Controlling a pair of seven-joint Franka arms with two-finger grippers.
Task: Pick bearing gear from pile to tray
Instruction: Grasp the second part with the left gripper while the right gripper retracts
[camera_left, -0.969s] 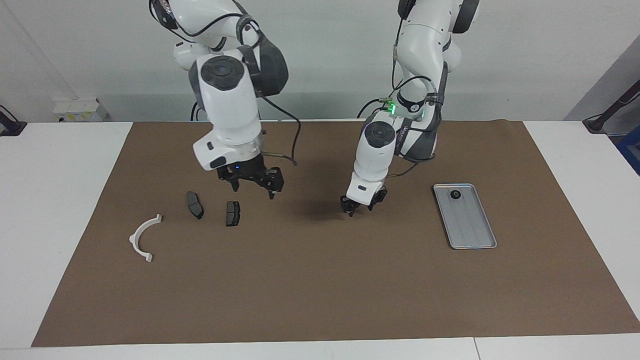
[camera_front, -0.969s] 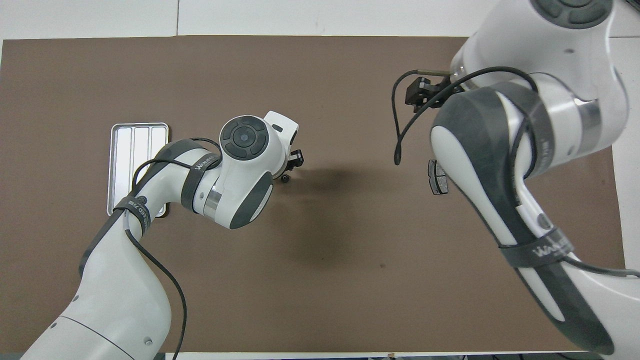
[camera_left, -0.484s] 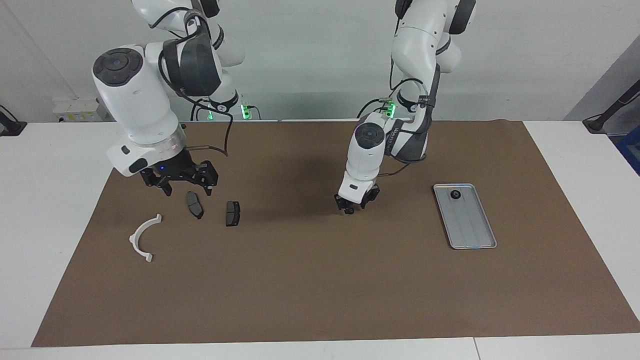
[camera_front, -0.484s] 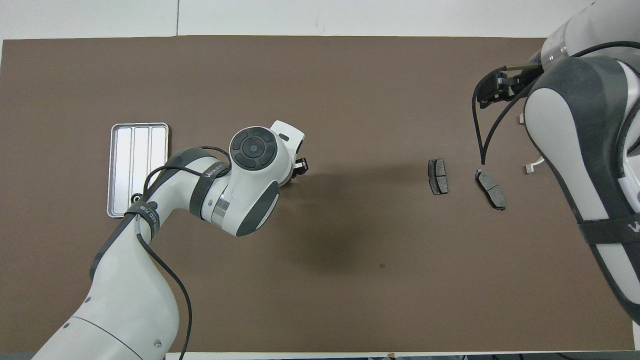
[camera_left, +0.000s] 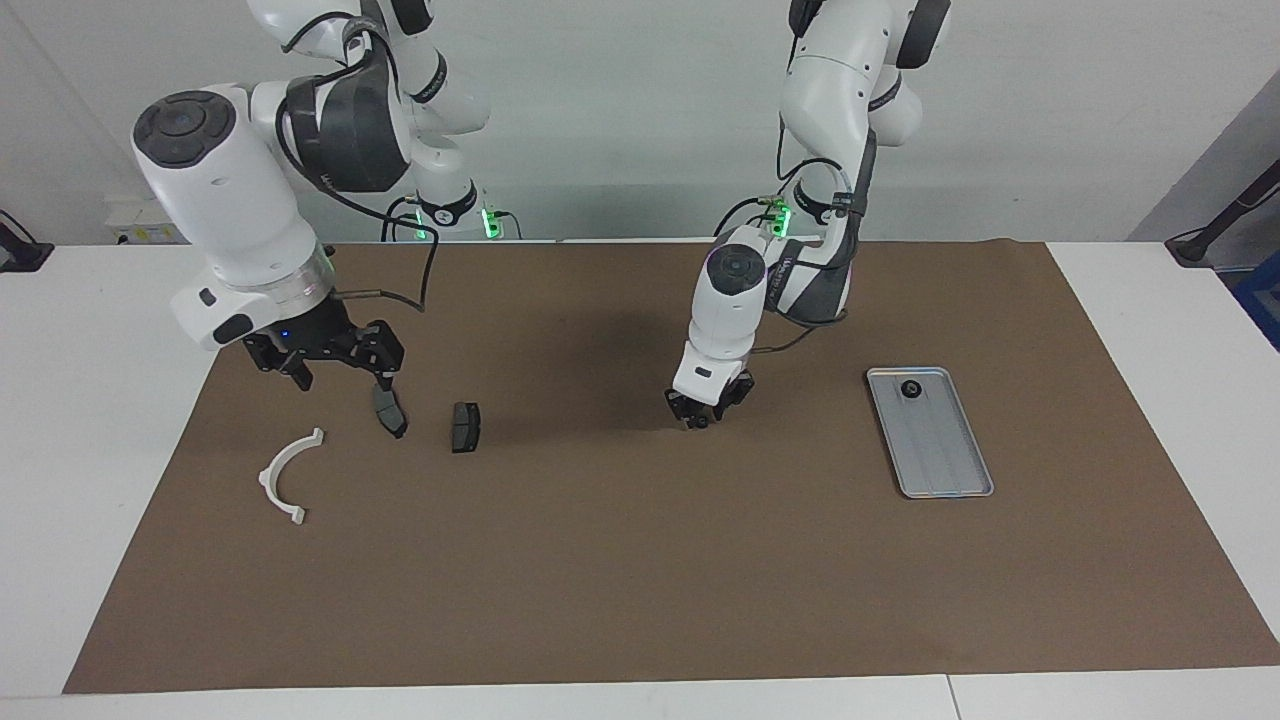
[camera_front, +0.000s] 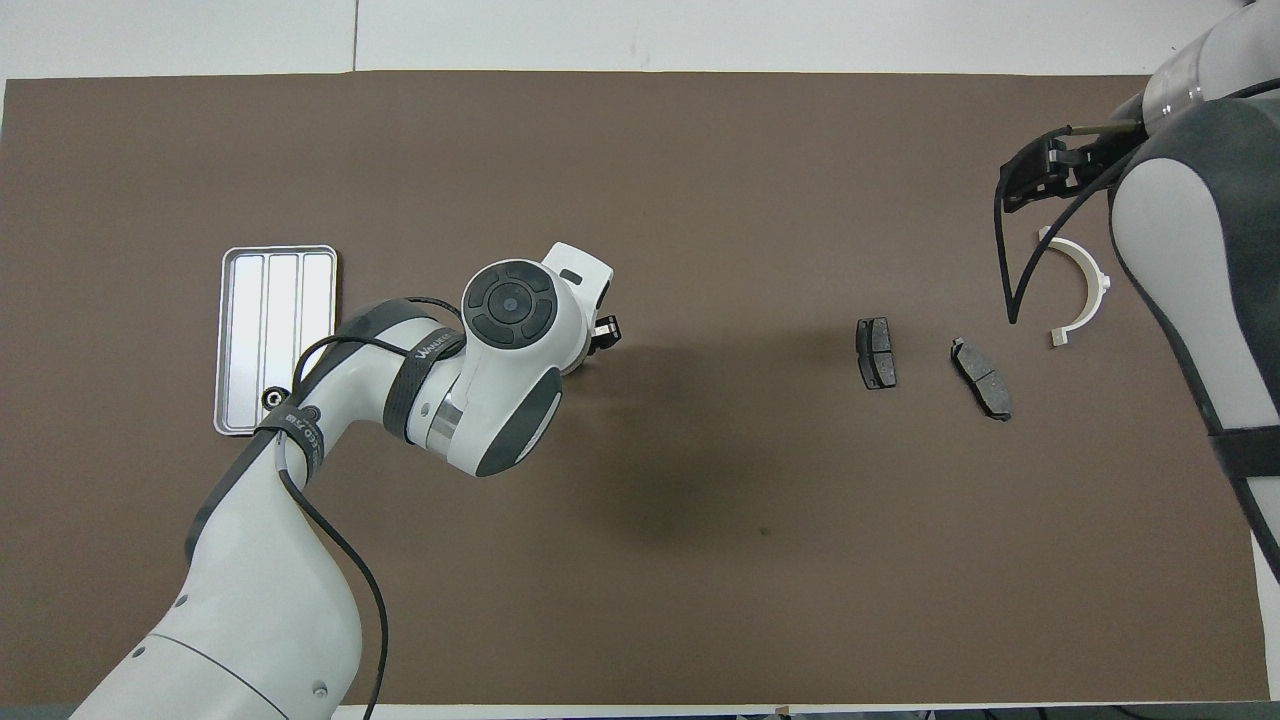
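Observation:
A small black gear (camera_left: 703, 422) lies on the brown mat mid-table, right at the tips of my left gripper (camera_left: 697, 418), which is down at the mat; in the overhead view the left hand (camera_front: 598, 333) hides this gear. The silver tray (camera_left: 945, 465) lies toward the left arm's end and holds one black gear (camera_left: 911, 390), which also shows in the overhead view (camera_front: 270, 397) on the tray (camera_front: 275, 290). My right gripper (camera_left: 340, 378) is open and empty, raised over the pile: two dark brake pads (camera_left: 390, 411) (camera_left: 465, 427) and a white half-ring bracket (camera_left: 285, 475).
The brown mat (camera_left: 640, 580) covers most of the white table. In the overhead view the brake pads (camera_front: 876, 352) (camera_front: 981, 378) and the bracket (camera_front: 1078, 285) lie toward the right arm's end, with the right gripper (camera_front: 1035, 175) above them.
My right arm has swung toward its own end of the table, uncovering the brake pads and bracket in the overhead view. My left gripper has shifted slightly and sunk onto the gear.

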